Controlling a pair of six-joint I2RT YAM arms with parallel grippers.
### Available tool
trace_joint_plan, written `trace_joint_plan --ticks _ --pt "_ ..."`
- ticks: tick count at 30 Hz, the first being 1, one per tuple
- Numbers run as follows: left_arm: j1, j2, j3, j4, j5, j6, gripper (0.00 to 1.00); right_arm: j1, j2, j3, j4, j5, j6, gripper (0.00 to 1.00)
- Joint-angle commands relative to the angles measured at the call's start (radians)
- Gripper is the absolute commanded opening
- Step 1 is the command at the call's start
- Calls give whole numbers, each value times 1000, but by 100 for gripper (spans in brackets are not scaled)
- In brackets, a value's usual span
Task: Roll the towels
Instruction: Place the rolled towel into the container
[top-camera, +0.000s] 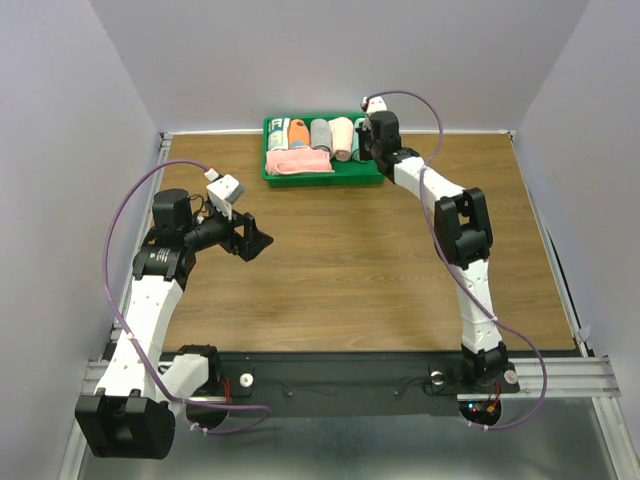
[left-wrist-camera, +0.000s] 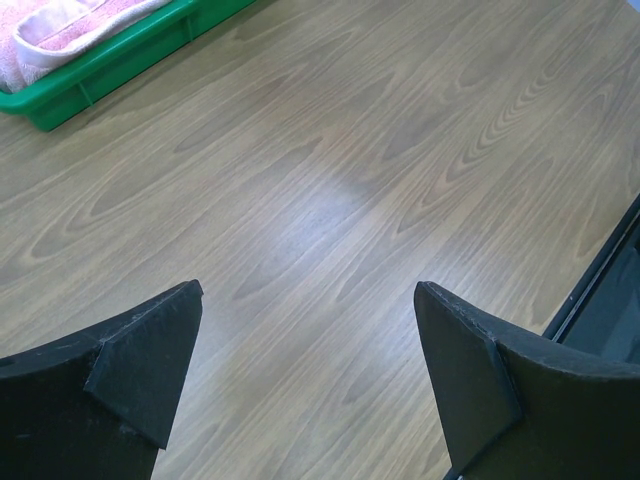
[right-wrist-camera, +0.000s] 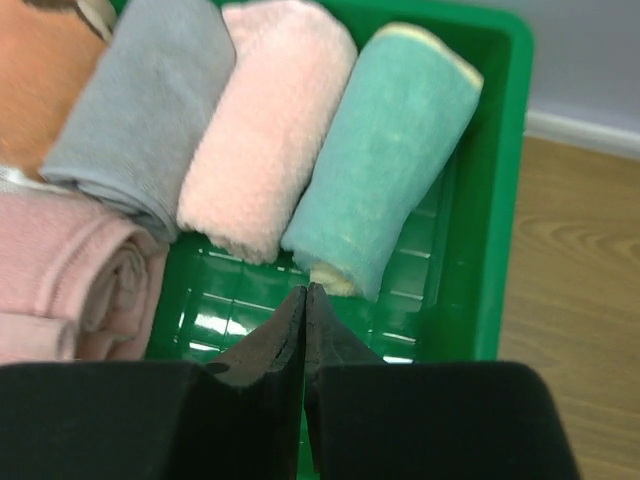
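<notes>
Green plastic tray (top-camera: 322, 180) sits at the twelve o'clock edge of a wood-grain table (top-camera: 340, 280), packed with rolled cloths. The teal towel (right-wrist-camera: 385, 160), trimmed in pale yellow, lies rolled at the tray's three o'clock end, against the side wall. The peach-pink towel (right-wrist-camera: 270, 130) is rolled too and lies touching it on the nine o'clock side. A grey roll (right-wrist-camera: 145, 110) and an orange roll (right-wrist-camera: 40, 90) follow further toward nine o'clock, and a loosely bundled pink towel (right-wrist-camera: 60, 280) lies across the near part of the tray.

The right gripper (right-wrist-camera: 306, 292) hangs over the tray's three o'clock end. Its two black fingers are pressed flat together with nothing between them. In the wrist view the near end of the teal roll lies just past the tips, at about one o'clock.

The left gripper (left-wrist-camera: 305, 290) hovers over bare wood at the table's nine o'clock side, well apart from the tray. Its fingers are spread wide and hold nothing. In its wrist view a corner of the tray shows at eleven o'clock.
</notes>
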Motion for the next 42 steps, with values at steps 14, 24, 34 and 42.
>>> trace_joint_plan --ticks 14,24,34,42 --pt "-4 -34 -7 46 -5 -16 99 -7 220 239 -56 289 79 4" --pt "-4 -29 -9 48 -19 -14 99 -9 173 209 -30 218 59 13" --pt "-2 50 108 -27 -157 -35 99 -9 -187 -119 -33 96 43 39" --pt "-5 158 267 -102 -255 7 99 -9 -496 -245 -141 -100 -5 91"
